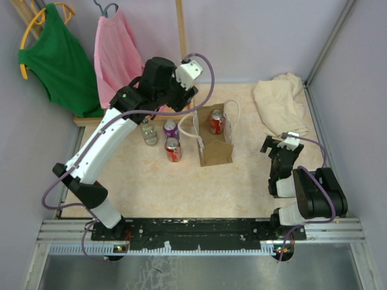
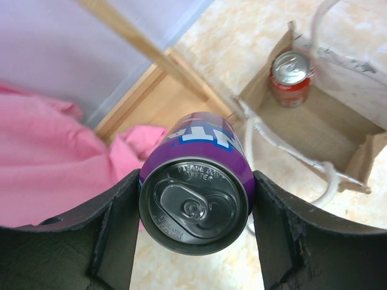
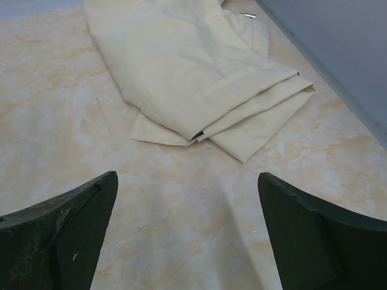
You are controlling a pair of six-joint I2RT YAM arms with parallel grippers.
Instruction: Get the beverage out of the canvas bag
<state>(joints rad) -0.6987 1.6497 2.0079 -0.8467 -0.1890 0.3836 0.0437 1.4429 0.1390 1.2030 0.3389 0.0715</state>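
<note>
While the left gripper [image 2: 196, 175] is clamped on a purple can [image 2: 196, 208], with one finger pressing each side and the lid facing the wrist camera, the canvas bag [image 1: 216, 154] stands upright in the middle of the table [image 1: 181, 187], just to the right of this can. From the top view another purple can is already outside the bag, close to its left wall. The can in the gripper hangs well above the table.

I judge the step in hand to be putting this can down beside the bag. The next move calls for opening the fingers and rising straight up so the can does not tip. Then the arm should go to the bag's open mouth, where one red can [image 1: 216, 122] stands at the far end. The white rope handles [image 2: 331, 181] lie near it and could catch a finger.

The right gripper [image 3: 186, 181] is wide open and holds nothing. It hovers over bare table at the right side, facing a beige cloth [image 3: 193, 78].

Now the count:
- One bag with two rope handles.
- Four cans for sure: two purple, one red in the bag, and a second red can [image 1: 173, 149] outside.
- One grey container [image 1: 149, 133] beside them — can or bottle, I cannot say.
- One cloth.
- Two garments hanging at the back, a green shirt [image 1: 57, 60] and a pink shirt [image 1: 118, 57].
</note>
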